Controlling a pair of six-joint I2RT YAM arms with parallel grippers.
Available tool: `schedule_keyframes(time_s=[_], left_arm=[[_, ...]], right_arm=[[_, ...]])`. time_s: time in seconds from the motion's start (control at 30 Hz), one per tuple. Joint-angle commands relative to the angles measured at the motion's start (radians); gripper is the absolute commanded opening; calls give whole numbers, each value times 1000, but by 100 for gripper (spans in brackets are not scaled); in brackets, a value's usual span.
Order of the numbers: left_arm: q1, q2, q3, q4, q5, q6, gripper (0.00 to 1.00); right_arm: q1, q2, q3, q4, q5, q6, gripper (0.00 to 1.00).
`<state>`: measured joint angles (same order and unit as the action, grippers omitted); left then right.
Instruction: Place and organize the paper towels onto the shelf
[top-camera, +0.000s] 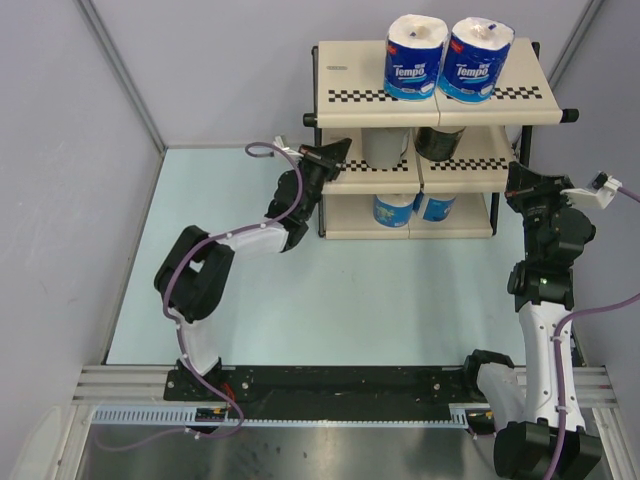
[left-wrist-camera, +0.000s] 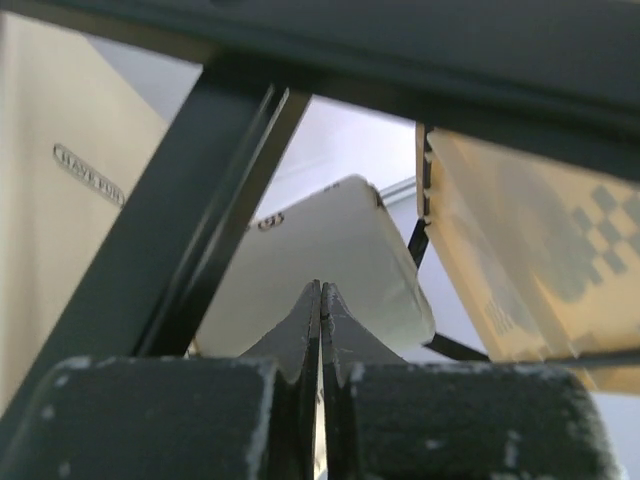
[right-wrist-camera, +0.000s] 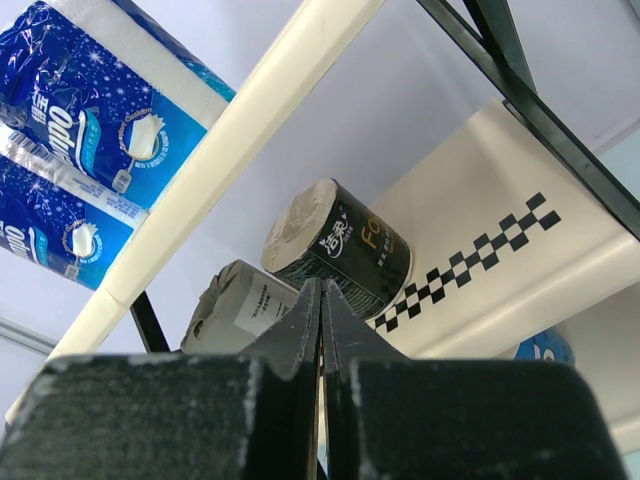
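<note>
The shelf (top-camera: 335, 85) stands at the back with all six paper towels on it. Two blue Tempo rolls (top-camera: 415, 58) (top-camera: 475, 60) stand on the top tier. The grey roll (top-camera: 385, 145) and the dark-wrapped roll (top-camera: 440, 142) are on the middle tier. Two more blue rolls (top-camera: 393, 208) (top-camera: 435, 206) are on the bottom tier. My left gripper (top-camera: 335, 152) is shut and empty at the middle tier's left end. My right gripper (top-camera: 520, 180) is shut and empty by the shelf's right side. The right wrist view shows the dark roll (right-wrist-camera: 340, 245), the grey roll (right-wrist-camera: 235, 305) and the Tempo rolls (right-wrist-camera: 90, 110).
The left wrist view shows my shut left gripper (left-wrist-camera: 321, 290) close under the black frame bar (left-wrist-camera: 200, 200), with a beige panel corner (left-wrist-camera: 330, 240) behind it. The right wrist view shows my shut right gripper (right-wrist-camera: 320, 290) below the checkered strip (right-wrist-camera: 480, 255). Grey walls enclose the pale table (top-camera: 300, 300).
</note>
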<state>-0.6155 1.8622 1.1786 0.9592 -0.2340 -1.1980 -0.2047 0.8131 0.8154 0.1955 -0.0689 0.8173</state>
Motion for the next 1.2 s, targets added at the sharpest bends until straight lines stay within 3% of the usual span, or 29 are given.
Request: schedule_keyframes(time_s=[0.0,0.73,1.17], left_arm=[[5,23,85,72,-30,-46,0],[-24,150,259,-5,15,-69,0],[-59,160,262,-8,48,-57,0]], right_arm=[[1,-12,-2,15,-8,-6,0],[10,-23,-2,-10,11,-23,0],[10,-26,-1,-21,14,-21,0]])
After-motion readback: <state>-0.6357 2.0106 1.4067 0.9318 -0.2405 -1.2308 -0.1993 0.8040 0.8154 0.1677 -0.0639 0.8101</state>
